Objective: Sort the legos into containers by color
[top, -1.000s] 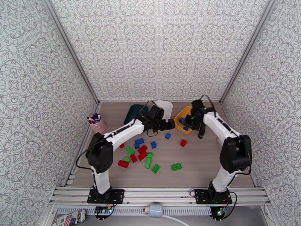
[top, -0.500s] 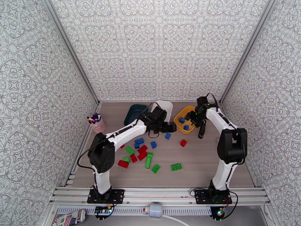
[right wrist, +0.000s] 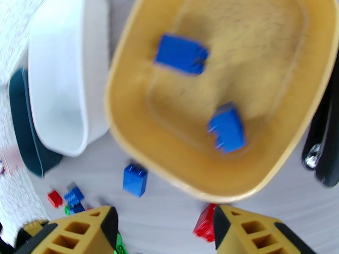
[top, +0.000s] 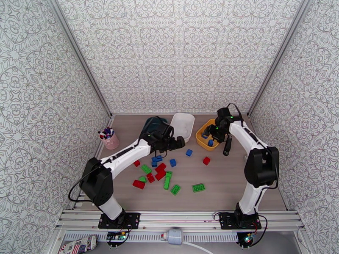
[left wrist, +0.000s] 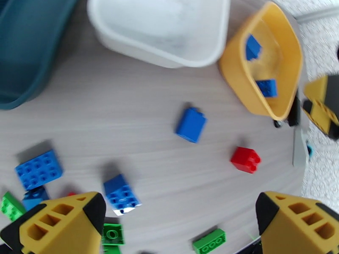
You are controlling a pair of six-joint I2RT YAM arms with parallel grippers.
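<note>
Red, green and blue legos lie scattered mid-table, among them a blue brick [top: 189,153], a red brick [top: 206,161] and a green brick [top: 198,187]. At the back stand the dark teal tray [top: 149,124], the white tray [top: 184,123] and the yellow tray [top: 202,140]. The yellow tray [right wrist: 127,123] holds two blue bricks [right wrist: 182,53] [right wrist: 226,128]. My left gripper [top: 176,142] hangs open over the table in front of the white tray [left wrist: 161,51], above a blue brick [left wrist: 121,194]. My right gripper [top: 212,133] is open over the yellow tray, holding nothing.
A pink cup of pens [top: 111,139] stands at the left edge. A black elongated object [top: 227,147] lies beside the yellow tray's right side. Patterned walls close in the table on three sides. Open tabletop lies at the front right.
My left gripper has drawn back leftward from beside the yellow tray to in front of the white tray. My right gripper shifted slightly left over the yellow tray.
</note>
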